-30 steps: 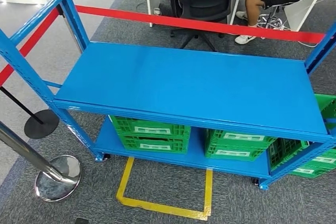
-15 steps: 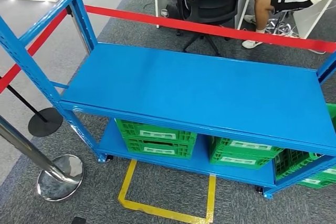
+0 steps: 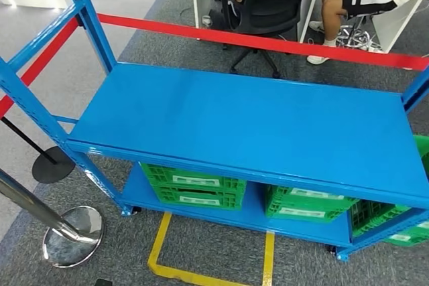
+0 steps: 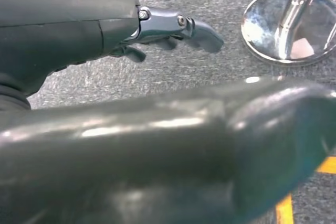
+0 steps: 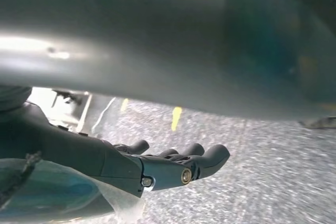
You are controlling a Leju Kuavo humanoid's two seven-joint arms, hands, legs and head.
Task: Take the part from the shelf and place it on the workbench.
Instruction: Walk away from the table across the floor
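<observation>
While the head view looks down on a blue shelf unit, its top deck is bare blue metal w/ no part lying on it, so where the task's part sits can't be told from these views. On the lower deck, green crates stand side by side: one left of centre, another just beside it to the right, and more green crate at the right end, partly cut by the frame edge. What's inside the crates is hidden by the top deck. A red barrier tape runs behind the shelf, w/ a second stretch slanting down at far left. A chrome stanchion base sits on grey carpet at lower left, a black flat base near it, further back. Yellow floor tape marks a box in front of the shelf. Behind the red tape, a person sits in a black office chair, and another person's legs show to the right. In the left wrist view, the left hand hangs over the carpet near the chrome base, fingers stretched out, released, holding nothing. In the right wrist view, the right hand also hangs above carpet, fingers slightly curved but apart, nothing grasped.
</observation>
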